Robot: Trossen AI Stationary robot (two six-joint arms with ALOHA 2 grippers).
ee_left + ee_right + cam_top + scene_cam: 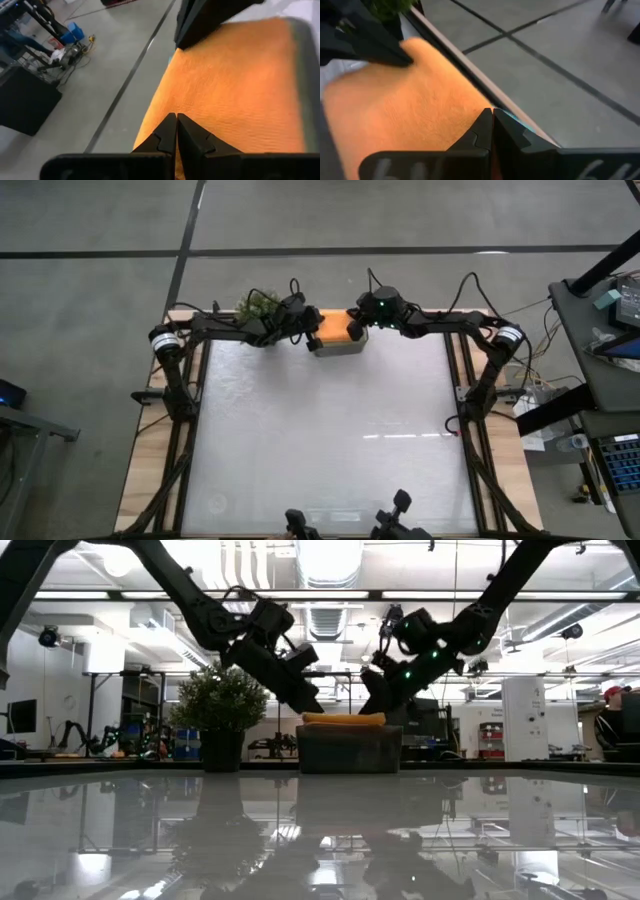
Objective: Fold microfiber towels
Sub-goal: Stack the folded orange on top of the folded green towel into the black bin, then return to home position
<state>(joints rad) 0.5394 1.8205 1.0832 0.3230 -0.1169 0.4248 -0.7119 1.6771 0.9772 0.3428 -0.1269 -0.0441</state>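
An orange microfiber towel [333, 326] lies on top of a small grey bin [338, 346] at the table's far edge, filling its opening. My left gripper [313, 330] is shut at the towel's left end [308, 718]. My right gripper [352, 328] is shut at its right end [378, 718]. Both slant down onto the towel. In the right wrist view a sliver of teal-blue cloth [514, 121] shows beside the fingers, under the orange towel's far edge. My left gripper sets its shut fingertips [170, 131] down on the orange towel's top surface [200, 100] at its left end, slanting down from the table's left. The towel lies flat on the bin. Whether any cloth is caught between the fingers cannot be told. My right gripper rests its shut fingertips [482, 125] on the orange towel's right end, close to its far edge [465, 107], slanting down from the table's right. The towel stays flat on the bin. No cloth shows between the fingers.
A little potted plant [258, 307] stands just left of the bin, close behind my left arm. The white tabletop [330, 440] stretches wide toward the near edge. Beyond the far edge is bare floor. A desk with equipment [610, 310] stands off the table's right side.
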